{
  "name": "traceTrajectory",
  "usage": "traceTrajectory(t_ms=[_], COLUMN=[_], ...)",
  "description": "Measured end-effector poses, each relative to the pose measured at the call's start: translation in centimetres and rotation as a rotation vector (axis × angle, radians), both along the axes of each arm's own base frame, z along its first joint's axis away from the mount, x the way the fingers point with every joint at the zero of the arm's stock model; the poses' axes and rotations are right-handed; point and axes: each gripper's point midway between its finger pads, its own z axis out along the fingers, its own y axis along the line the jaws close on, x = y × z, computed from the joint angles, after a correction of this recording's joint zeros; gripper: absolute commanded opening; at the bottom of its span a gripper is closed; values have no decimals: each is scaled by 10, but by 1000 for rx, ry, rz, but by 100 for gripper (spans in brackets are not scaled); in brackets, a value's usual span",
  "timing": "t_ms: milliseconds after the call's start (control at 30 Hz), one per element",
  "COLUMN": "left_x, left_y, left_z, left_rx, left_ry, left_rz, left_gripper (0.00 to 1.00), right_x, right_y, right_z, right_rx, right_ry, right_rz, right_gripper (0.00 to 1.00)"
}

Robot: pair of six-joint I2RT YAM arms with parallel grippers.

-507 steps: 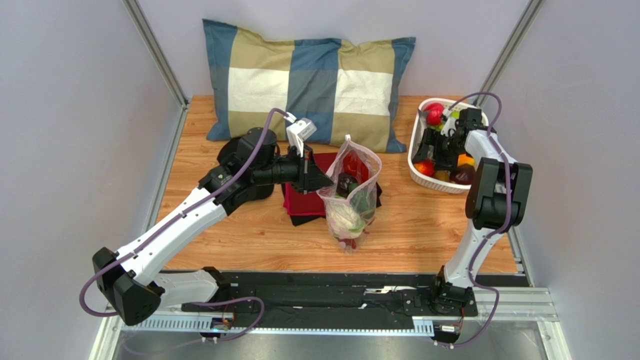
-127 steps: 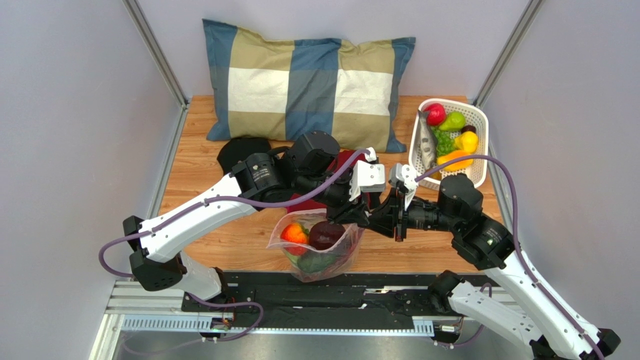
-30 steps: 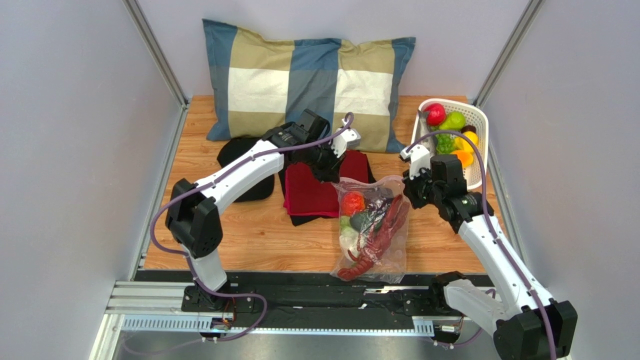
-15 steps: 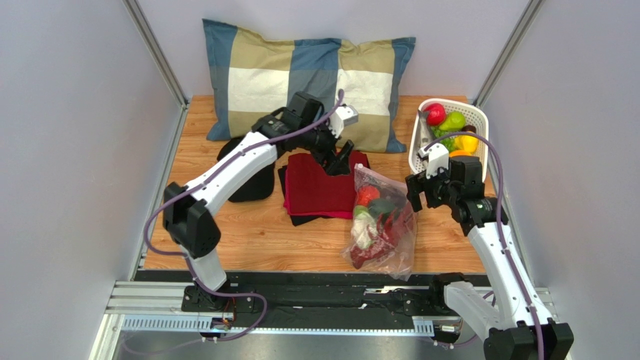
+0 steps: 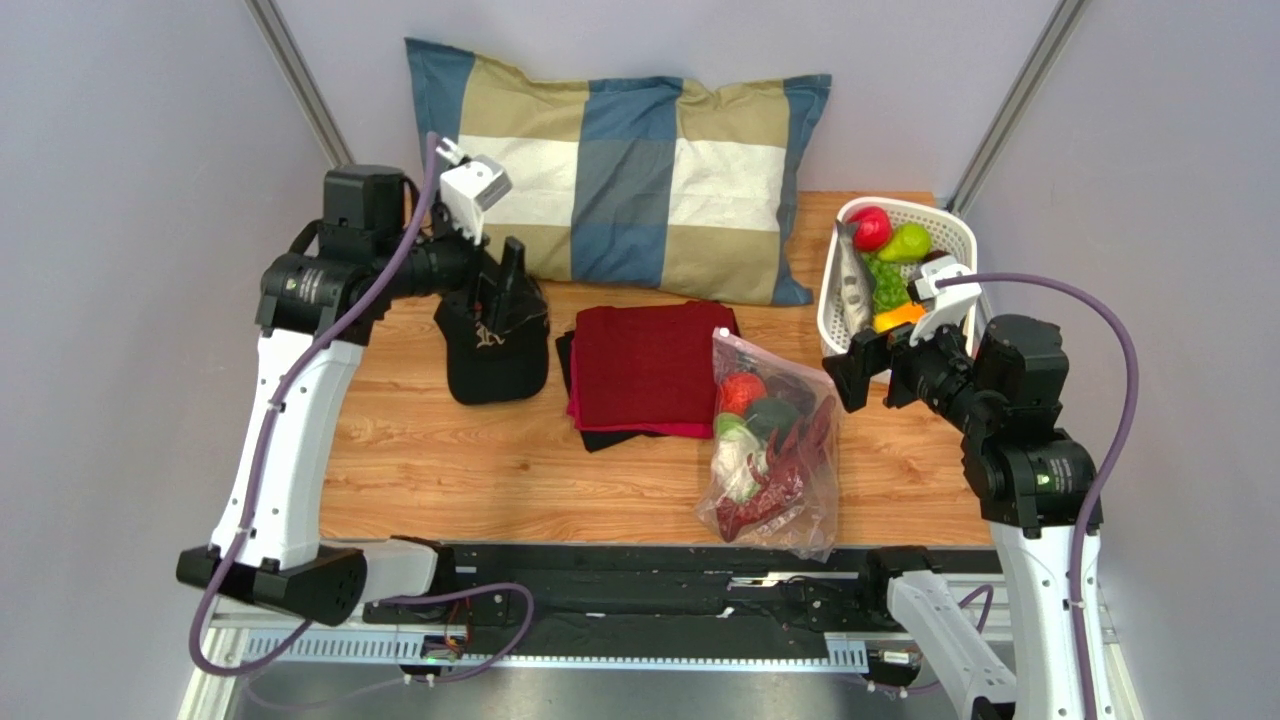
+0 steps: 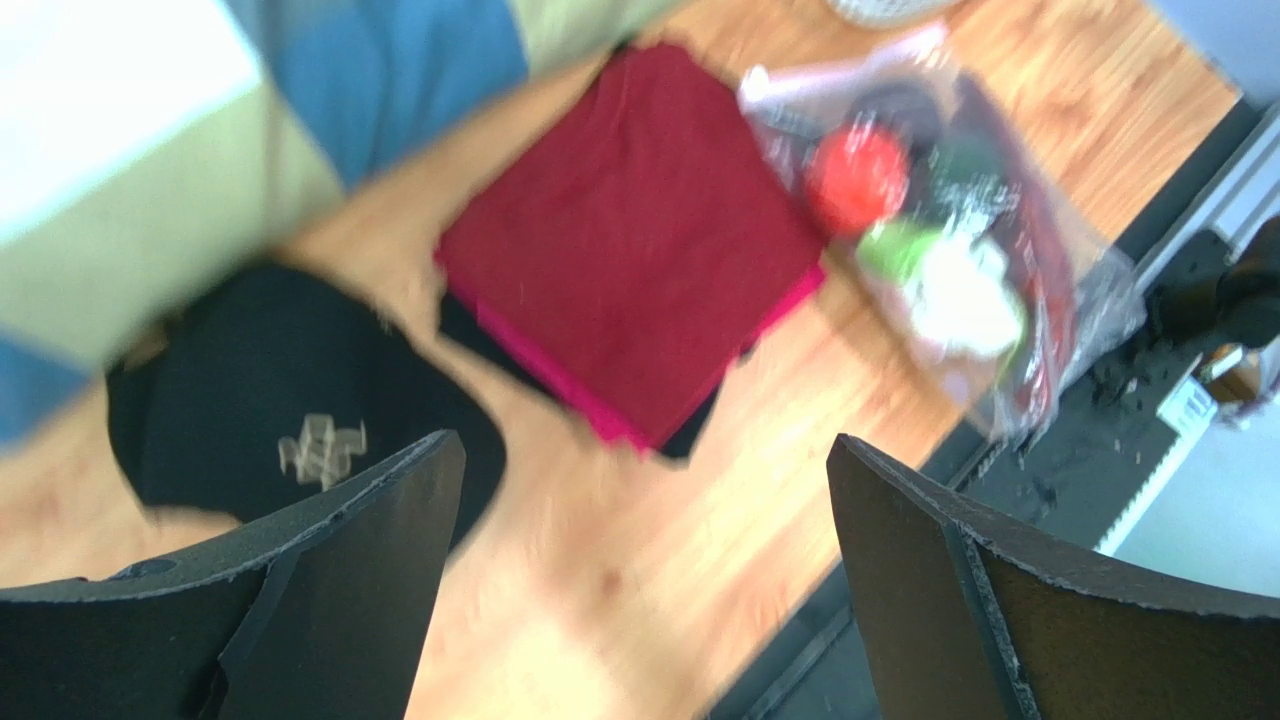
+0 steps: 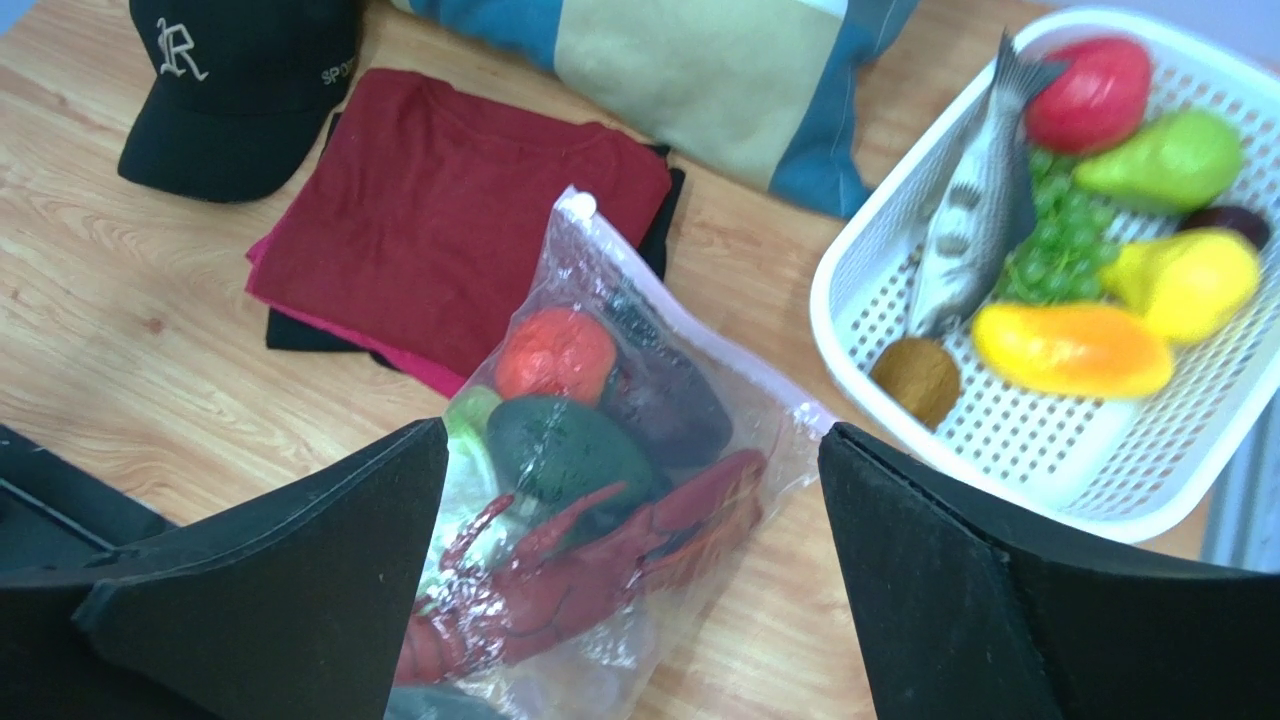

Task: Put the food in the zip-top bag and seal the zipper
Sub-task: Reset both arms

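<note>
The zip-top bag lies flat on the wooden table, right of the red cloth, with nothing gripping it. Food shows through its plastic: a red tomato, a dark green avocado, a dark purple piece and a red lobster. The zipper runs along the bag's far edge; I cannot tell whether it is pressed shut. My left gripper hangs open above the black cap, far from the bag. My right gripper is open and empty, just right of the bag's mouth end, raised above it.
A white perforated basket at the back right holds more food and a toy fish. A folded red cloth lies mid-table, with a black cap to its left. A checked pillow lies along the back.
Both grippers opened and let go of the bag's mouth. The left arm swung back left over the cap, and the right arm drew back right. The bag settled flat on the table.
</note>
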Motion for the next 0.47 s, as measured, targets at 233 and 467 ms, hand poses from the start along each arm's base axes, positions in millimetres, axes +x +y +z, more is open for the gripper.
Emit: traceTrajectory(t_ms=[233, 467], left_x=[-56, -95], left_y=[50, 70], left_z=[-58, -81], left_rx=[88, 141], left_ry=[155, 135], left_rz=[127, 196], left_gripper=[99, 99], right_x=[-23, -38], right_y=[-1, -1], right_z=[-31, -35], right_rx=[110, 167], right_ry=[136, 152], right_rz=[-81, -114], right_gripper=[99, 99])
